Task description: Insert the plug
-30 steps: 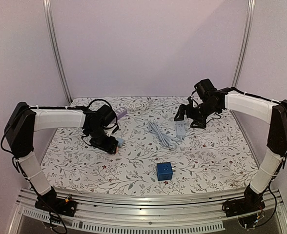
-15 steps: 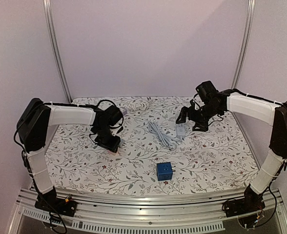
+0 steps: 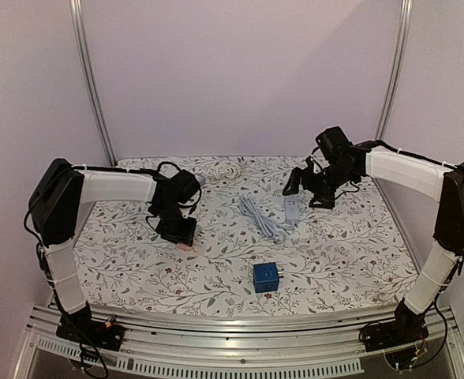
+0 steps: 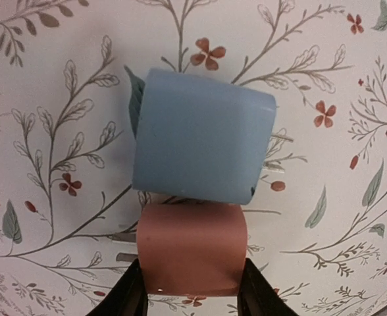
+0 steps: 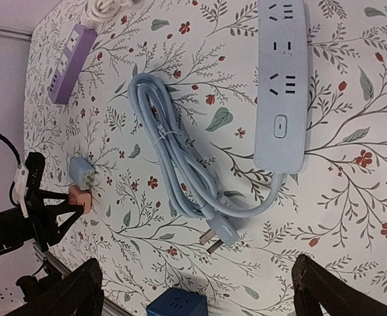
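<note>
The left claw (image 4: 192, 293) is down at the left of the flowered surface (image 3: 350, 260). Its fingers (image 4: 129, 297) are drawn in narrow against both flanks of a small pink plug (image 4: 192, 249), so the plug lies gripped between them; how hard they press cannot be told. Taking the body by its sides leaves what look like its prongs, poking out sideways along the cloth, free to meet a socket. A pale blue adapter (image 4: 203, 135) lies touching the pink plug's far end, prongs pointing the other way, and it is close enough that a careless lift could drag it along

The right claw (image 5: 195, 273) hangs wide and empty over the rear right of the surface, close by the light blue power strip (image 5: 282, 85), which lies flat with its sockets up. That placing suggests it is ready to pin the strip so it does not slide when a plug is pushed in. The strip's coiled cord (image 5: 174, 158) lies between the two arms. A purple strip (image 5: 65, 72) at the back left and a blue cube socket (image 3: 266, 277) near the front lie well apart from both claws
</note>
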